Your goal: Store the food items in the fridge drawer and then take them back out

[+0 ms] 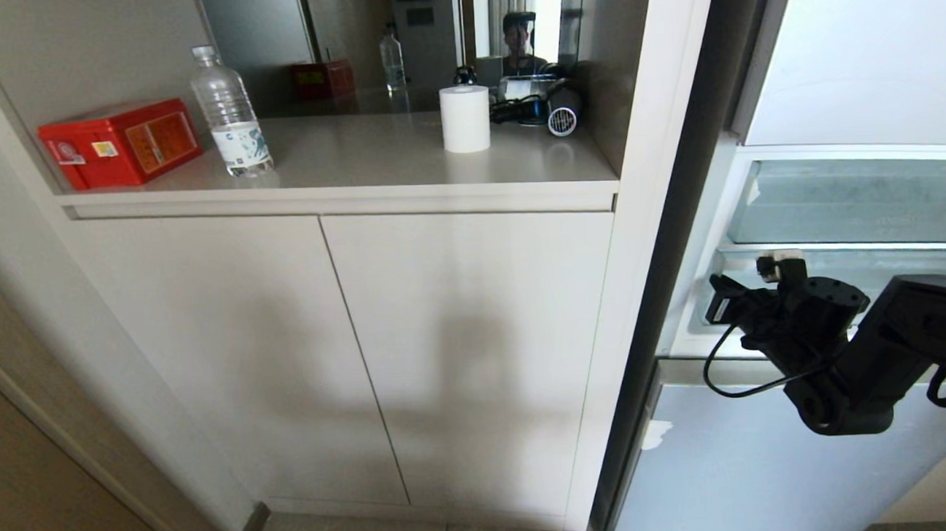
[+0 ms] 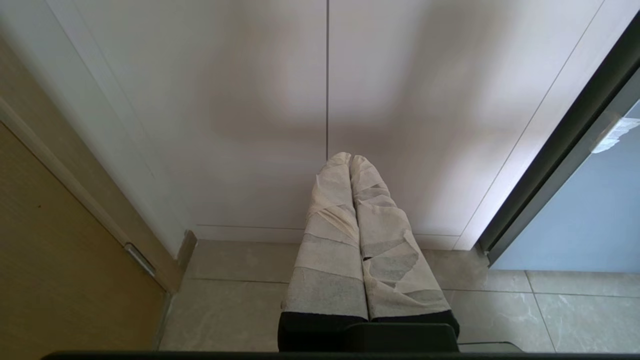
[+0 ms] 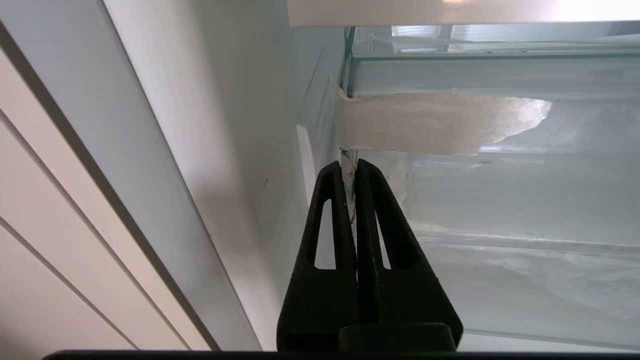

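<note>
Right gripper: black two-finger right gripper [image 3: 349, 167] sits closest to the lens in its wrist view, fingers pinched together on the thin left edge of the drawer front, right under a strip of beige tape [image 3: 440, 122]. In the head view it's low on the right, poking into the open fridge.

Drawer: wide clear plastic fridge drawer [image 3: 500, 200] with a frosted, scuffed front. Looks pushed in, or nearly, as far as I can tell.

Step in hand: looks to me like the grab on the drawer, so opening it before anything goes inside.

Food: no fruit in sight in any view, so can't say where it is.

Next move: guessing a straight pull toward the near side, kept level. That pinch is on a skinny lip, so it could slip off if the arm drifts sideways.

Left gripper: tape-wrapped left gripper [image 2: 350, 160] has its fingers pressed together, holding nothing, parked in front of the pale cabinet doors [image 1: 349, 343] low over the tile floor.

Side stuff: red box [image 1: 120, 143] and clear water bottle [image 1: 231, 116] on the counter far left, white paper roll near the middle, nothing to do with this.
</note>
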Tool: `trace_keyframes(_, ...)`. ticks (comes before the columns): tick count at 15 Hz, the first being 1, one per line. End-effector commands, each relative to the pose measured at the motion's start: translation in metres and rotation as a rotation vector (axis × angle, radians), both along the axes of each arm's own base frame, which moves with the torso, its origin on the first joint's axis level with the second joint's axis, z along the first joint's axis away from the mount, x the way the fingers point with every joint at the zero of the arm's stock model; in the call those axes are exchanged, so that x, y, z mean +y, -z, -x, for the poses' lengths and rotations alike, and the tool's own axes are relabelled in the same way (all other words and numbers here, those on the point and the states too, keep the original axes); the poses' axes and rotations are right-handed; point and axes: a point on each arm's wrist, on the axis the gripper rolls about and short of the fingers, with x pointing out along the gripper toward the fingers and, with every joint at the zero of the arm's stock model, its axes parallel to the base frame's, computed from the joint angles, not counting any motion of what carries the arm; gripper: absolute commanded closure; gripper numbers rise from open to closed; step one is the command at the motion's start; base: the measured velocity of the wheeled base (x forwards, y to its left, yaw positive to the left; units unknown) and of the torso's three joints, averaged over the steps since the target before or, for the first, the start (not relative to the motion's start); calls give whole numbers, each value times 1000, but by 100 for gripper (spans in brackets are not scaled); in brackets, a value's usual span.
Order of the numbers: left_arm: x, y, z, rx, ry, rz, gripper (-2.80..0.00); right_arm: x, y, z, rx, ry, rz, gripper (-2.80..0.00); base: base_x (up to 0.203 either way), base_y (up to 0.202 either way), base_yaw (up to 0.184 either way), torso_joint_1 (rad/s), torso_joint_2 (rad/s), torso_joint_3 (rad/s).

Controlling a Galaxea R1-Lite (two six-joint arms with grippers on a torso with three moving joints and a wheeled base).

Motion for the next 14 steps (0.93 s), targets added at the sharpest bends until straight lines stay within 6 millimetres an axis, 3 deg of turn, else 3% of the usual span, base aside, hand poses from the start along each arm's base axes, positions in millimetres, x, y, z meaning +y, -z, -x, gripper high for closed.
trace_keyframes(1,0,0,0,1,-1,0,0,0,-1,3,-1,-1,-1,0,0,0,0,0,0,0)
trace_keyframes(5,0,1,0,2,-1,0,0,1,-3,30,69,-4,-9,0,0,0,0,0,0,0)
trace_keyframes(11,0,0,0,1,-1,0,0,3,-3,86,212,-5,-25,0,0,0,0,0,0,0)
trace_keyframes(12,0,0,0,1,-1,0,0,3,-2,92,229,-5,-22,-280,0,0,0,0,0,0)
trace_keyframes(14,0,0,0,1,-1,0,0,4,-1,102,258,-4,-23,-280,0,0,0,0,0,0)
